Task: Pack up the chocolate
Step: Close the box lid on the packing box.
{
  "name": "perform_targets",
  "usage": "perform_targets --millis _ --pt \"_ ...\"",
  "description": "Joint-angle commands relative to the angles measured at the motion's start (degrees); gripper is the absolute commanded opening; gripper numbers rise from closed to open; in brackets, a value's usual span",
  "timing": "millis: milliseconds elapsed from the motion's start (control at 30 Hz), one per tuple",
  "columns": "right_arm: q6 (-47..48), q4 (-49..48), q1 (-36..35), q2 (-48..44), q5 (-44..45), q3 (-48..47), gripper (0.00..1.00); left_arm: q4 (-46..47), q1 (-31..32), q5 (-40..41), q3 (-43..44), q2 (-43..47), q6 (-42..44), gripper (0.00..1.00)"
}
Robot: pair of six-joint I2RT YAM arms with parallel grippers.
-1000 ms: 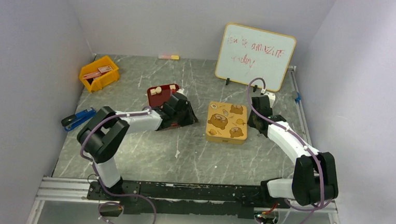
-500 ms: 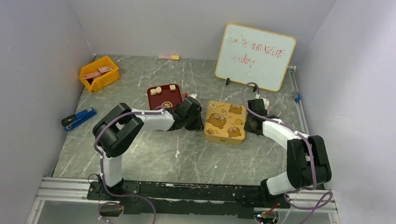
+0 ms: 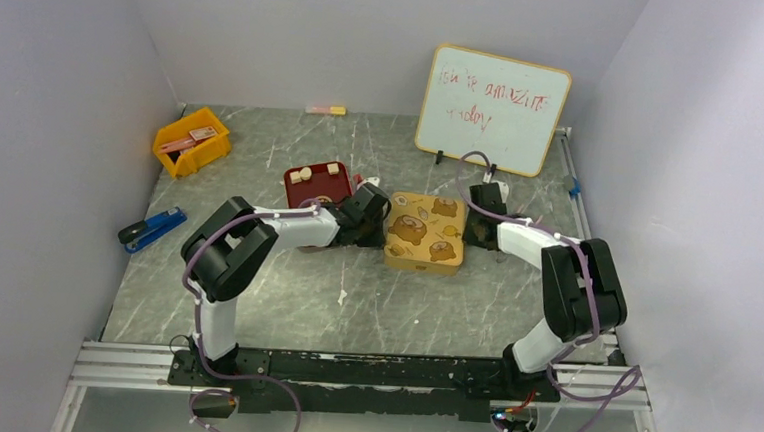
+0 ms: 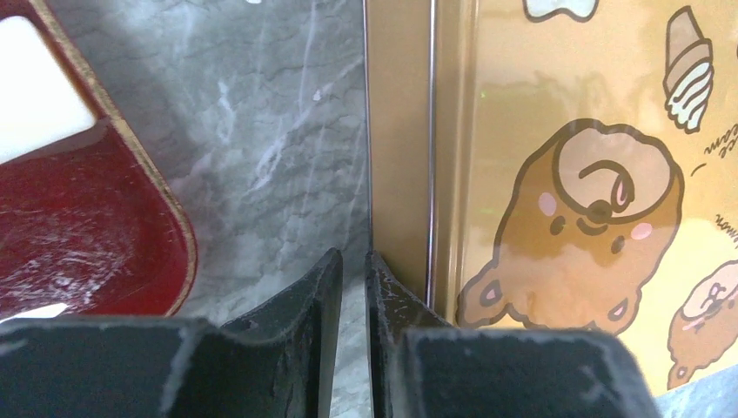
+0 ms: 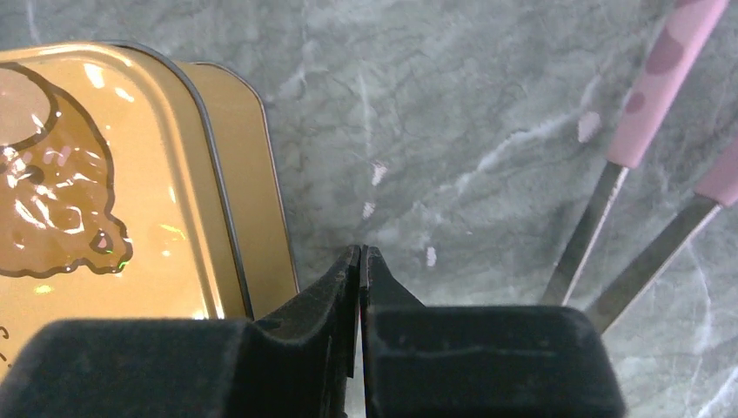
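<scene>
The gold tin with bear pictures [image 3: 425, 233] lies closed on the table; it also shows in the left wrist view [image 4: 566, 174] and the right wrist view [image 5: 104, 174]. The dark red tray [image 3: 317, 184] sits to its left and holds a few pale chocolate pieces [image 3: 301, 174]; one pale piece [image 4: 35, 96] shows in the tray [image 4: 78, 235] in the left wrist view. My left gripper [image 3: 378, 216] [image 4: 352, 257] is shut and empty, its right finger against the tin's left side. My right gripper [image 3: 474, 227] [image 5: 360, 252] is shut and empty at the tin's right side.
A whiteboard [image 3: 493, 110] stands at the back right, just behind my right gripper. Two thin rods with pink sleeves [image 5: 609, 200] lie to the right of my right gripper. A yellow bin [image 3: 192, 141] and a blue tool [image 3: 152, 228] are at the left.
My left gripper moved down at the tin's left side. My right gripper closed in on the tin's right side. The tin shifted left and turned slightly.
</scene>
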State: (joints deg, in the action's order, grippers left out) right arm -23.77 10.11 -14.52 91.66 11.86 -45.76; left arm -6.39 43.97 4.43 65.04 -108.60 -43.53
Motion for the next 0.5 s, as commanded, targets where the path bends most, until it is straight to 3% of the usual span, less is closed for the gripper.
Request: perform_targets --millis 0,467 --pt "-1.45 -2.34 -2.83 2.89 -3.95 -3.05 0.08 -0.44 0.70 1.02 0.60 2.92 0.79 0.22" --pt "-2.36 -1.29 -6.30 6.02 -2.35 -8.03 0.08 -4.61 0.89 4.55 3.01 4.28 3.67 0.23"
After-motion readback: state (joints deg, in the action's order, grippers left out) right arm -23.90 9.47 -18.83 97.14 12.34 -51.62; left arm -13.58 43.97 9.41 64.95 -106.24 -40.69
